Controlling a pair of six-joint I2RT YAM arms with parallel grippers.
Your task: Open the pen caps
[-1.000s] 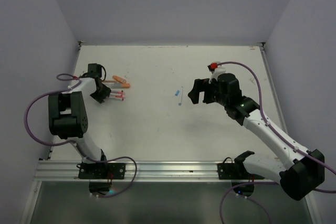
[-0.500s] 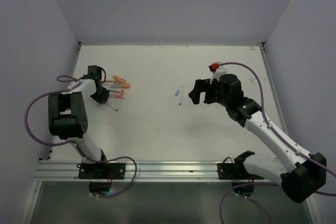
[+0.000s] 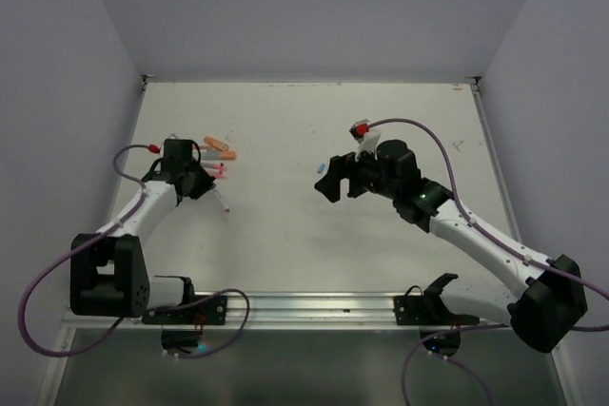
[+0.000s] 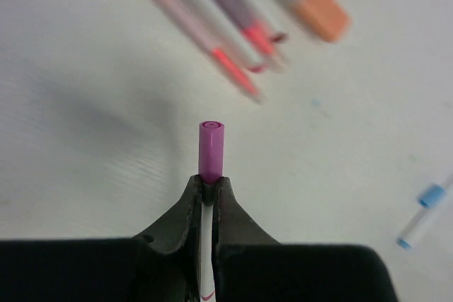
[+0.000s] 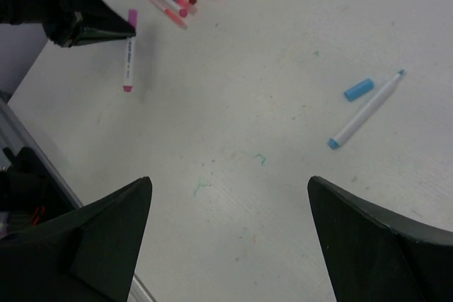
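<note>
Purple plastic, short and smooth: that is the pen cap (image 4: 211, 148) in hand, seated on the end of a thin pale-barrelled pen (image 5: 129, 58) and sticking out just beyond the tips of the left gripper (image 4: 209, 184). Its fingers are pinched hard onto the barrel right behind the cap, with no gap showing either side. We judge the pen to be very light and stiff, its glossy barrel inclined to slide through the pads if pulled hard, and the cap held on by friction alone. So the place to take it is across the cap's round sides, about midway along, drawing straight out along the barrel rather than bending it. The right gripper (image 5: 230, 245) is spread wide and holds nothing. From its own camera the held pen lies ahead and off to its left, well apart from its fingers. Ahead and to its right a pale pen with blue ends (image 5: 364, 111) lies flat on the white table (image 5: 269, 47) with a loose blue cap (image 5: 359, 89) just beside it — that one looks done. Beyond the left gripper's tips wait a bunch of pale pens with pink and red caps (image 4: 233, 33) and thick orange markers (image 4: 322, 18), all capped as far as we can tell.
</note>
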